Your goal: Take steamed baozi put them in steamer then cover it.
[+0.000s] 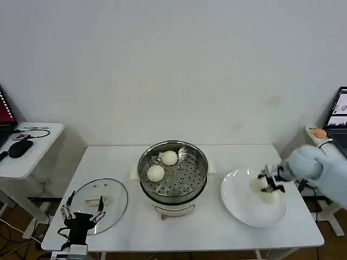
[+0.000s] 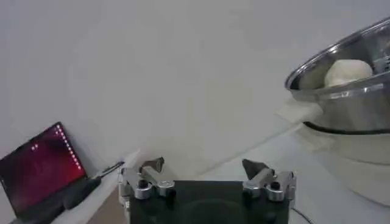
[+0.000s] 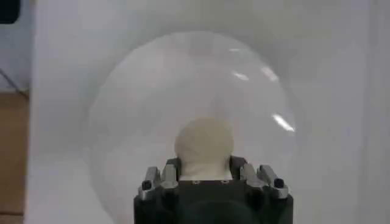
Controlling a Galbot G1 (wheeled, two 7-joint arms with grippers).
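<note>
The steamer (image 1: 201,160) stands at the table's middle with two steamed baozi (image 1: 169,157) (image 1: 155,173) on its perforated tray. In the left wrist view the steamer (image 2: 347,103) is off to one side, one baozi (image 2: 347,72) showing over its rim. My right gripper (image 1: 269,185) is over the white plate (image 1: 241,205), shut on a baozi (image 3: 204,141) with fingers (image 3: 172,165) pressed on both sides. A second baozi (image 1: 270,197) lies on the plate beside it. The glass cover (image 1: 113,190) lies flat at the left. My left gripper (image 1: 81,214) hangs open at its near edge (image 2: 204,167).
A side table (image 1: 32,157) with a mouse and a laptop (image 2: 39,167) stands at the left. Another small table with an orange object (image 1: 320,133) is at the right. Bare tabletop lies in front of the steamer and behind the plate (image 3: 152,91).
</note>
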